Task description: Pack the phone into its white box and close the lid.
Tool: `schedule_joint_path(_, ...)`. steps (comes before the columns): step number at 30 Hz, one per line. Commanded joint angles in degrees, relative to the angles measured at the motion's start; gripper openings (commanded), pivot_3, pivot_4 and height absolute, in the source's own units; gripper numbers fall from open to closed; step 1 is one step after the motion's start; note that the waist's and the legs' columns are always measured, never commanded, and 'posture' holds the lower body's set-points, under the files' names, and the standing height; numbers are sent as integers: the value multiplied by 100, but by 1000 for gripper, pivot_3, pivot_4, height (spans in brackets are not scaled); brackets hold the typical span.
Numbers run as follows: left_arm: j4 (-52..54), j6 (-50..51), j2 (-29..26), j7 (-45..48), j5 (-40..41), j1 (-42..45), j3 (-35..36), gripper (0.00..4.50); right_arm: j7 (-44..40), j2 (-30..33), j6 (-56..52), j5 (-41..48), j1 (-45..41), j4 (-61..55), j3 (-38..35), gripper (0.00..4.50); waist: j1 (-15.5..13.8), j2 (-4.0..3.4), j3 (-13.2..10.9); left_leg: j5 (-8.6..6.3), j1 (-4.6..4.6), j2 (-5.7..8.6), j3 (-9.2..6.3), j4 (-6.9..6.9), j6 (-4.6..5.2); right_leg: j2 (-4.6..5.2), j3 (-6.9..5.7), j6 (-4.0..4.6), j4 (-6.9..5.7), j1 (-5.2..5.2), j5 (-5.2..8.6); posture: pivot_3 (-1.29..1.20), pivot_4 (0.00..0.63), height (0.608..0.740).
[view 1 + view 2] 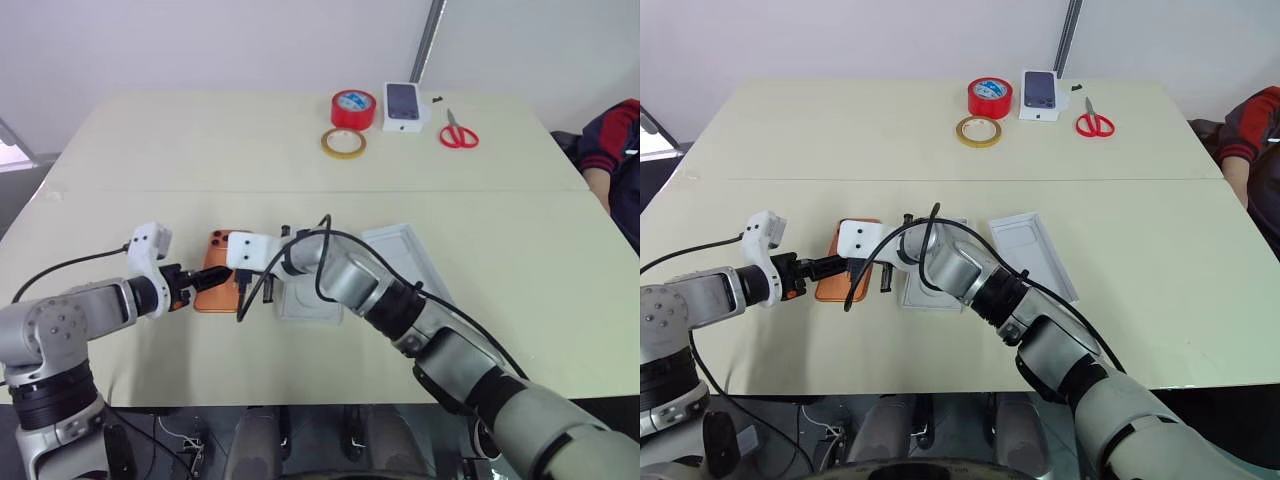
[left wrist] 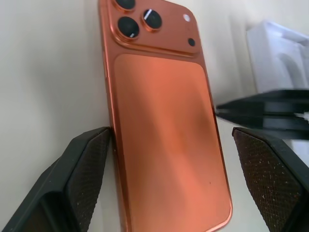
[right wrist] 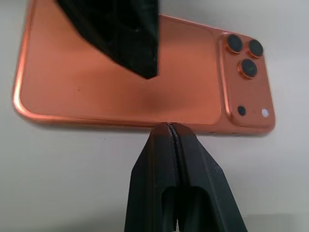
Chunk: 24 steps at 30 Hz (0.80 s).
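The orange phone (image 2: 164, 140) lies back up on the table, its camera bump at the far end. My left gripper (image 2: 171, 137) is open and straddles the phone's near end, one finger on each side of it. My right gripper (image 3: 168, 128) is shut, and its tip meets the phone's long edge on the side facing the white box (image 1: 312, 303), which lies half hidden under my right arm. The lid (image 1: 402, 252) rests moulded face up on the table, to the right of the box. A left finger (image 3: 126, 38) hangs over the phone.
At the table's far side are a red tape roll (image 1: 353, 107), a yellow tape roll (image 1: 343, 142), a small white box with a dark phone picture (image 1: 403, 105) and red scissors (image 1: 458, 132). A person's sleeve (image 1: 612, 150) shows at the right edge.
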<state>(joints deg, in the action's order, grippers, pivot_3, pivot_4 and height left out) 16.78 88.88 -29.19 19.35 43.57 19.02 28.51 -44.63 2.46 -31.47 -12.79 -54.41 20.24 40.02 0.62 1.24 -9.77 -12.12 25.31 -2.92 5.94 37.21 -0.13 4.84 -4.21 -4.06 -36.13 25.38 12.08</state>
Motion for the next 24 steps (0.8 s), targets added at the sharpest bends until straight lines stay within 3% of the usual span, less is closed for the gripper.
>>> schedule_joint_path(1,110,361,256,123,279,-5,-237,4256,-70,-36,99,-34,42,-267,-66,17,-1,-1,2,0,0,0,0,0,0,0,0,0,0,0,0,0,150,740)
schedule_joint_path(16,-45,362,516,-42,480,223,27,4256,-187,-16,1,-95,200,-402,-113,17,-12,0,6,-4,-1,7,-8,0,7,20,-7,8,1,-6,11,0,150,740)
schedule_joint_path(24,-41,362,329,-55,442,118,-46,4256,-97,108,101,-291,82,-428,-136,17,6,0,6,-4,-1,6,-8,0,7,20,-7,12,1,-5,14,0,150,740)
